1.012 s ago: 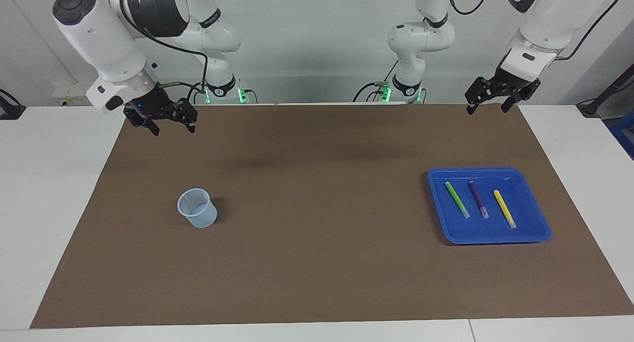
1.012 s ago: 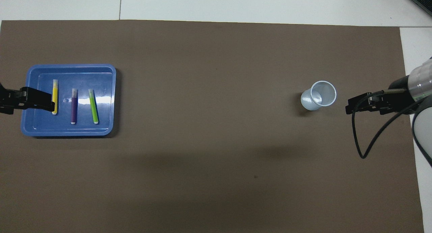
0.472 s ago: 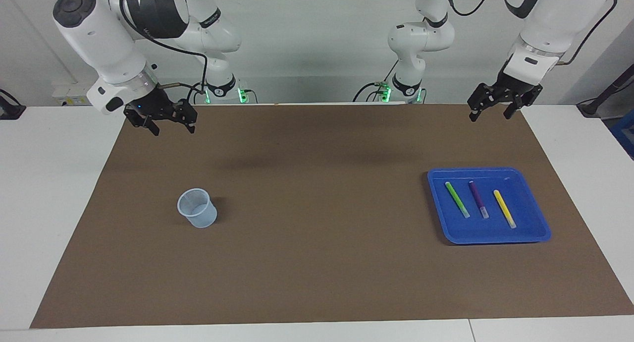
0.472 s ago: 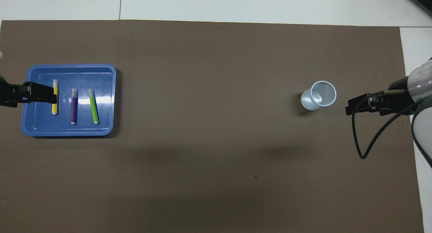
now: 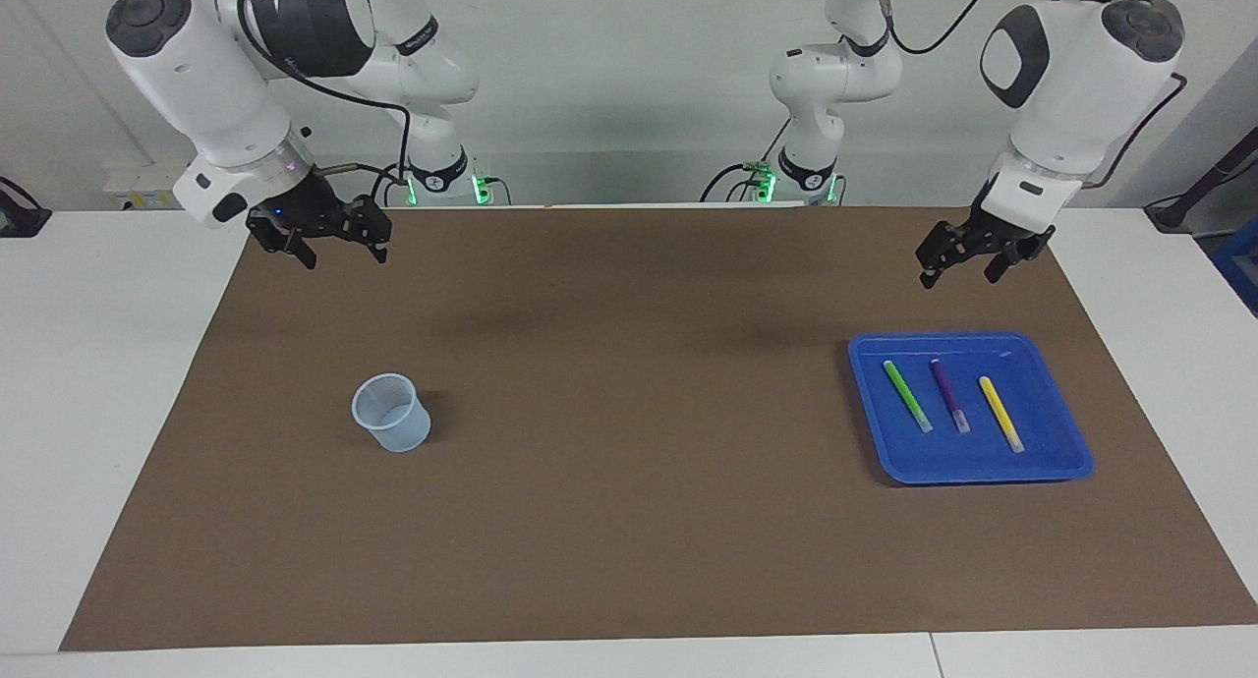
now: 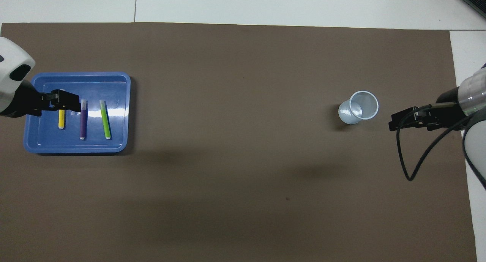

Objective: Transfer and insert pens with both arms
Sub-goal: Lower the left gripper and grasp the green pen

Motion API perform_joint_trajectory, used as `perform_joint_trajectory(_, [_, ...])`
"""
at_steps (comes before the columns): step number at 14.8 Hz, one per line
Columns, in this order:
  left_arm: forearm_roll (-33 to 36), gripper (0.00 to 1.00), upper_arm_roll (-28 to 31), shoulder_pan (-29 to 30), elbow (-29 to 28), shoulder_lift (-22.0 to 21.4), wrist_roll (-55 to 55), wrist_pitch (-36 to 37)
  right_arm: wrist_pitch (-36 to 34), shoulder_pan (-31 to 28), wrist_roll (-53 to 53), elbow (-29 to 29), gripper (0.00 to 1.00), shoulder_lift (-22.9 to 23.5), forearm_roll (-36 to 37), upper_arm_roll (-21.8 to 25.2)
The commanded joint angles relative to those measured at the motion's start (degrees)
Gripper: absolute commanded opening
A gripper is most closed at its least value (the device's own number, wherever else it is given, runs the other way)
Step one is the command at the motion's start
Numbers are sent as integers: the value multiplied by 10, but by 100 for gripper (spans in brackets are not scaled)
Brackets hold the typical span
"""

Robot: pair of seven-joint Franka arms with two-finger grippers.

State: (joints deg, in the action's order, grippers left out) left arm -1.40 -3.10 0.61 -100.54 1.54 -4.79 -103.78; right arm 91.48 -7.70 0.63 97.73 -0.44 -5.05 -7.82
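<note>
Both grippers' fingers spread, left gripper (image 5: 958,265) above tray (image 5: 1071,452), no legible writing

1. We see a brown mat (image 5: 629,521) covering most of a white table (image 5: 98,364).
2. A blue tray (image 5: 1057,462) sits on the mat, toward the left arm's end of the table.
3. A translucent pale plastic cup (image 5: 393,415) stands upright on the mat, well apart from the tray, toward the right arm's end, its open mouth up.
</note>
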Motion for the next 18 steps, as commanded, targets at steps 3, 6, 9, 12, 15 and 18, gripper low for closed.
perform_joint_trajectory(3, [1, 100, -1, 26, -73, 30, -6, -127, -2, -6, 19, 19, 100, -18, 1, -2])
perform_joint_trajectory(6, [1, 100, -1, 33, -106, 54, -8, -172, -2, -6, 19, 19, 100, -18, 1, -2])
perform_joint_trajectory(9, [1, 100, -1, 31, -120, 85, -51, -196, -10, -6, 17, 18, 100, -18, 1, -1])
perform_joint_trajectory(12, [1, 100, -1, 38, -131, 117, -52, -237, -10, -9, 17, 18, 100, -18, 3, -1])
perform_joint_trajectory(15, [1, 100, -1, 31, -132, 138, -55, -251, -11, -12, 19, 18, 100, -18, 6, 0])
perform_joint_trajectory(18, [1, 100, -1, 31, -145, 143, -55, -271, -13, -13, 19, 19, 100, -20, 6, 2])
